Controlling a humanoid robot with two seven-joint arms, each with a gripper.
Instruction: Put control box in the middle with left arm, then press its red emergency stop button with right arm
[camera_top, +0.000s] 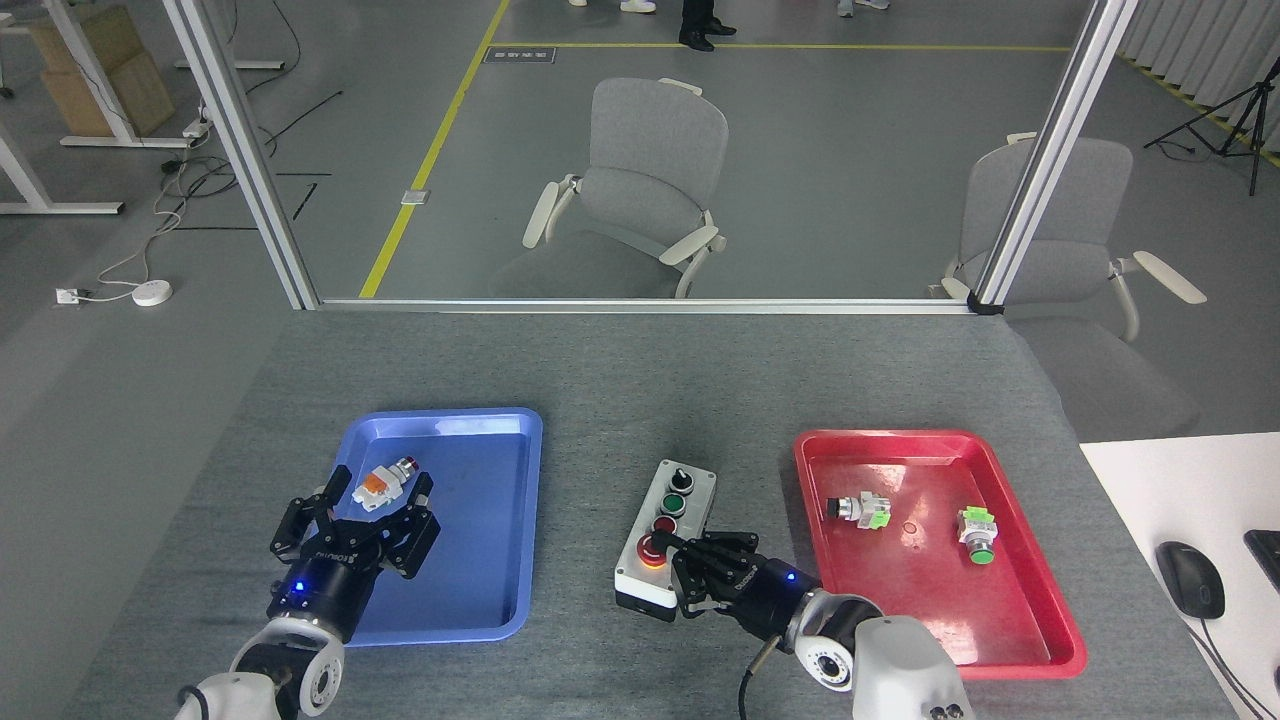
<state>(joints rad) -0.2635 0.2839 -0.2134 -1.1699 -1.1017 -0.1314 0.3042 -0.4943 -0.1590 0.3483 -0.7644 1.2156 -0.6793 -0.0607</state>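
Note:
The light-grey control box (668, 535) lies on the bare grey felt between the two trays, its black knob at the far end and the red emergency stop button (650, 548) at the near end. My right gripper (690, 565) comes in from the lower right with its fingers bunched shut, the tips resting against the right side of that big red button. My left gripper (362, 510) hovers open over the near-left part of the blue tray (480, 520), holding nothing, just short of a small orange-white switch (385, 482).
A red tray (1040, 620) on the right holds two small push-button parts (862, 509) (975, 532). A white desk with a black mouse (1188, 578) adjoins the table's right side. Aluminium frame posts and grey chairs stand behind the table.

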